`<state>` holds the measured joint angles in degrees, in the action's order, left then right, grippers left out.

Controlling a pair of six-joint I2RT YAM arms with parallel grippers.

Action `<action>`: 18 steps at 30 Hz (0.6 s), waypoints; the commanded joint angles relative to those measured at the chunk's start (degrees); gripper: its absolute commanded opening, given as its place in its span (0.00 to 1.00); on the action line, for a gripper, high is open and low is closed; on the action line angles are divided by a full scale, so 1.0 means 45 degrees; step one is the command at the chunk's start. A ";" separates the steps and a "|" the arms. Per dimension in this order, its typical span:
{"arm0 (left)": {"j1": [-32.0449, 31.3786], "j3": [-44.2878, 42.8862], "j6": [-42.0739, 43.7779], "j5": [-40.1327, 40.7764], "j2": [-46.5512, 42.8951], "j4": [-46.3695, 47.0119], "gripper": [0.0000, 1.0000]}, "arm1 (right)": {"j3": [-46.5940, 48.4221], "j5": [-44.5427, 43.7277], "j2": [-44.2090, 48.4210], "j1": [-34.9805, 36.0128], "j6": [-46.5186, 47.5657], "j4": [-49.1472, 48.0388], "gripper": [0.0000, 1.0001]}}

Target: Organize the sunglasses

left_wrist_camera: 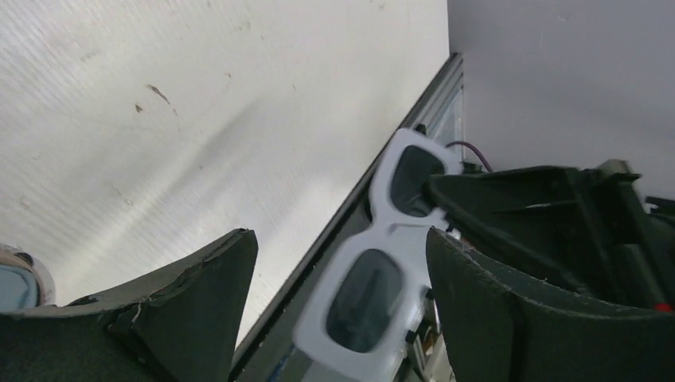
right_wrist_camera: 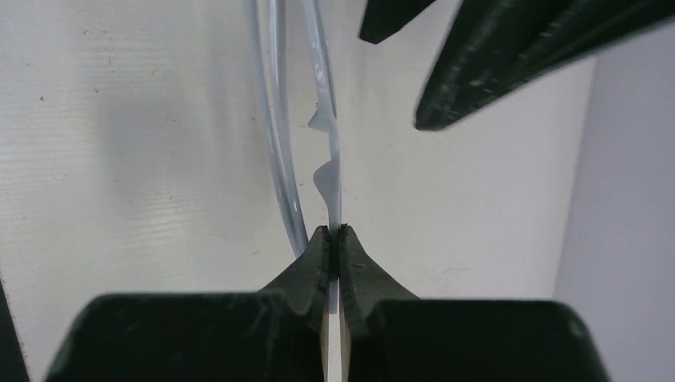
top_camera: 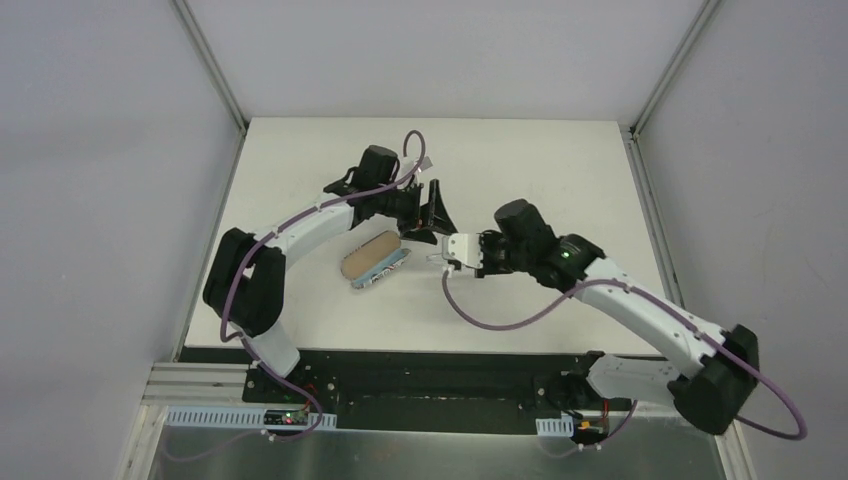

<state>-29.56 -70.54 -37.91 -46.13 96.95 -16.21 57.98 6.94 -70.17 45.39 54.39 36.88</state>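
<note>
Sunglasses (left_wrist_camera: pixel 380 232) were pinched by the closed right gripper (right_wrist_camera: pixel 335 239), the left gripper (top_camera: pixel 436 214) wide open and empty, not yet put in the case (top_camera: pixel 373 259).

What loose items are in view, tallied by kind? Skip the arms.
sunglasses: 1, white frame, pinched by the lens front in the right gripper
case: 1, lying on the table
blue bit at the case's edge: too small to tell if it is a separate thing, not counted
Total: 2
</note>
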 commanded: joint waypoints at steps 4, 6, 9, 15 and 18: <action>0.0013 0.1432 -0.0166 -0.3008 -0.2149 0.1109 0.80 | -0.3629 0.0672 0.5791 0.0059 0.3601 -0.4289 0.00; -0.0109 0.1774 -0.0430 -0.3337 -0.2585 0.1580 0.80 | -0.4748 0.0783 0.6789 0.0056 0.4461 -0.5478 0.00; -0.0278 0.2062 -0.1113 -0.3648 -0.3049 0.2601 0.80 | -0.5238 0.0855 0.7240 0.0071 0.4957 -0.5369 0.00; -0.0369 0.1689 -0.1138 -0.3136 -0.3040 0.2722 0.78 | -0.4824 0.0884 0.6833 0.0098 0.4998 -0.4707 0.00; -0.0597 0.1346 -0.0669 -0.2611 -0.2746 0.2200 0.75 | -0.4760 0.1026 0.6766 0.0114 0.5188 -0.4778 0.00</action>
<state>-31.14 -61.67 -42.52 -59.07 84.25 -6.98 34.63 9.52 -39.75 45.54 75.18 19.03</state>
